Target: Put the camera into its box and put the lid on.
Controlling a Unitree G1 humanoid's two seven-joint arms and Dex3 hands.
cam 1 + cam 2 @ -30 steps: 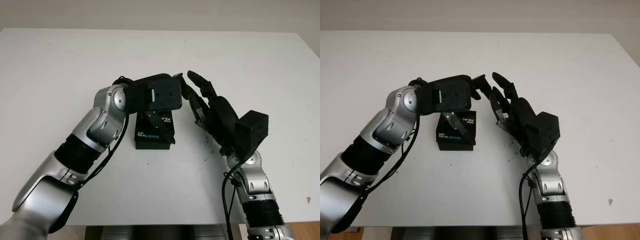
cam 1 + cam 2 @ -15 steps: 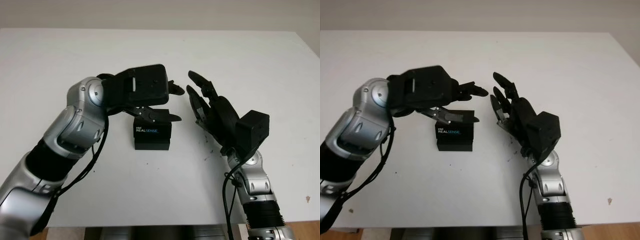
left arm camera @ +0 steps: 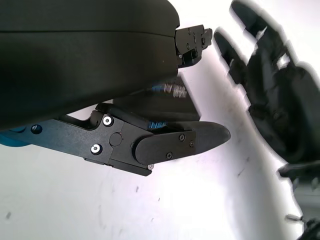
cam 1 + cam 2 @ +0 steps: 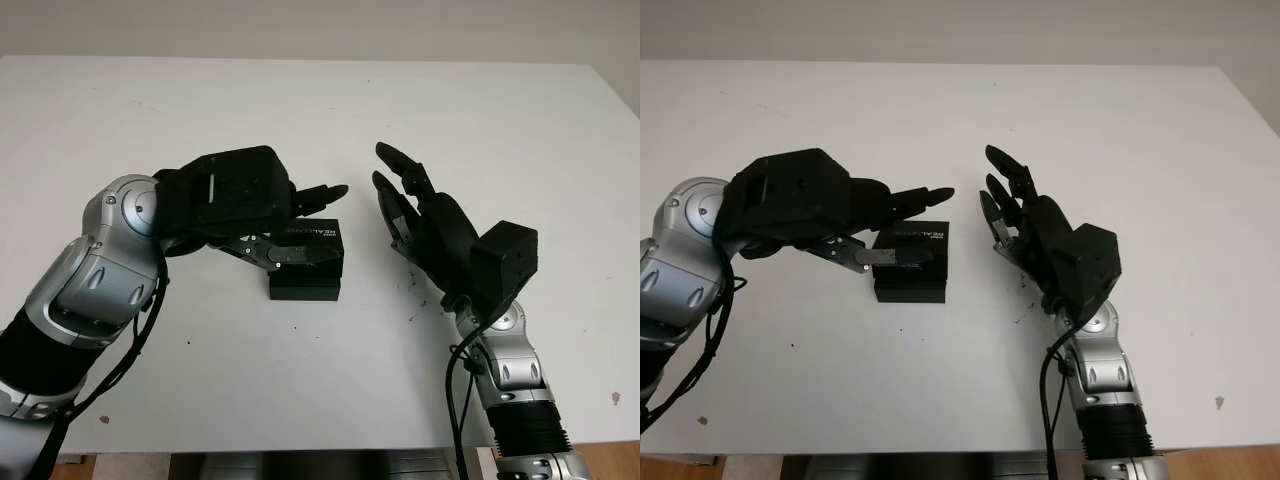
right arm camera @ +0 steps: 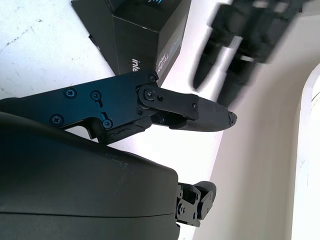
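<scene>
At the middle of the white table [image 4: 120, 110], the black box [image 4: 308, 268] sits with its lid on, printed top facing up, while I have both hands around it. My left hand [image 4: 262, 205] hangs over the box's left and far side, open and gripping nothing, one finger [image 4: 318, 194] reaching across above the far edge and another [image 4: 285, 253] lying low across the top; whether that lower one touches the lid I cannot tell. My right hand [image 4: 425, 222] stands to the right of the box, apart from it, open and empty, palm turned toward the box's right wall. I judge this a withdrawal: the left hand has opened and is drawing away to the left from the closed box. No camera lies loose on the table, so I take it to be inside already. The box lies flat, its long axis running from near to far, the near wall facing me and the white lettering on the lid toward the far end.
</scene>
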